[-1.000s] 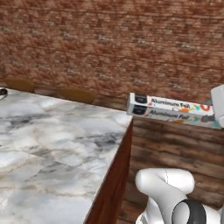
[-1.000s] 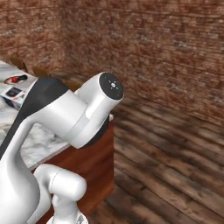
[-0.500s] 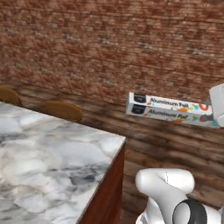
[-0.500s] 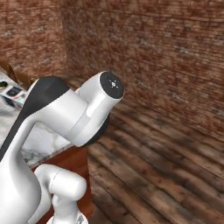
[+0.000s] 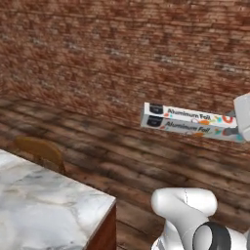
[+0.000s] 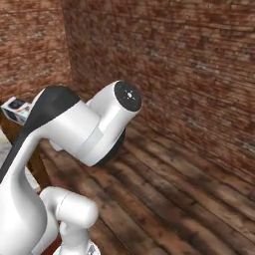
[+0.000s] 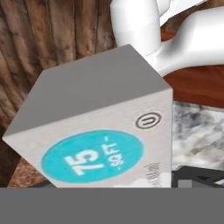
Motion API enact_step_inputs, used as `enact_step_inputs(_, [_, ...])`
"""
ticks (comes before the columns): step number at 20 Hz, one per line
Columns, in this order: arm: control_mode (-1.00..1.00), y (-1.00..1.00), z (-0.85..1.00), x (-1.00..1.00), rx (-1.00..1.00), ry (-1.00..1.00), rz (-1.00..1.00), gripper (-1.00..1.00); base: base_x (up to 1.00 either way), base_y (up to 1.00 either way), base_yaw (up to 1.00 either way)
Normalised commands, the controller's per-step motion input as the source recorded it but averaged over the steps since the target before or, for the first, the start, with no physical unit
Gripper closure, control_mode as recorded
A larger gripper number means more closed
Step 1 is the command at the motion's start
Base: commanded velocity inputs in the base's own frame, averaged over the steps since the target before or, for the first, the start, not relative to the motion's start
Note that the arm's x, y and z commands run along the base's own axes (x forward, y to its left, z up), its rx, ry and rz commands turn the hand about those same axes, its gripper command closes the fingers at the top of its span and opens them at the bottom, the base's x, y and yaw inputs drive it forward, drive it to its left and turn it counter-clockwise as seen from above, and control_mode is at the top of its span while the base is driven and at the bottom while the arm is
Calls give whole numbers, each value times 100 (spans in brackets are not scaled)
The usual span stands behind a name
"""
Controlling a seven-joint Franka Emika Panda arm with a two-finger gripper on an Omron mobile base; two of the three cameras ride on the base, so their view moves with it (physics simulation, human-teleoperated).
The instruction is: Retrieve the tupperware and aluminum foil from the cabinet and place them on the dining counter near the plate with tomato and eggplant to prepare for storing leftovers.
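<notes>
Brick wall and plank floor back our marble table (image 5: 44, 205). We hold the aluminum foil (image 5: 190, 122) aloft, gripper (image 5: 239, 124) clamped on its right end, long axis near level, dark end leftward. Only our hand view reveals its grey end face and teal "75 SQ FT" sticker.

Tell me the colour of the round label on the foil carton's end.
Teal-blue with white "75 SQ FT" lettering, on the aluminum foil carton's grey-white end; clearest in the hand view.
</notes>
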Motion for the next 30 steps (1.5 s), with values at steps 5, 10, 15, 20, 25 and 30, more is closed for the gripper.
enact_step_inputs(5, [100, 0, 0, 0, 0, 0, 0, 100, 100, -93, 26])
enact_step_inputs(10, [100, 0, 0, 0, 0, 0, 0, 100, 99, -91, 28])
enact_step_inputs(15, [100, 0, 0, 0, 0, 0, 0, 100, 79, -93, 31])
enact_step_inputs(20, [100, 0, 0, 0, 0, 0, 0, 100, 71, -45, 35])
enact_step_inputs(25, [100, 0, 0, 0, 0, 0, 0, 100, 68, 75, 39])
enact_step_inputs(30, [100, 0, 0, 0, 0, 0, 0, 100, 72, 64, 55])
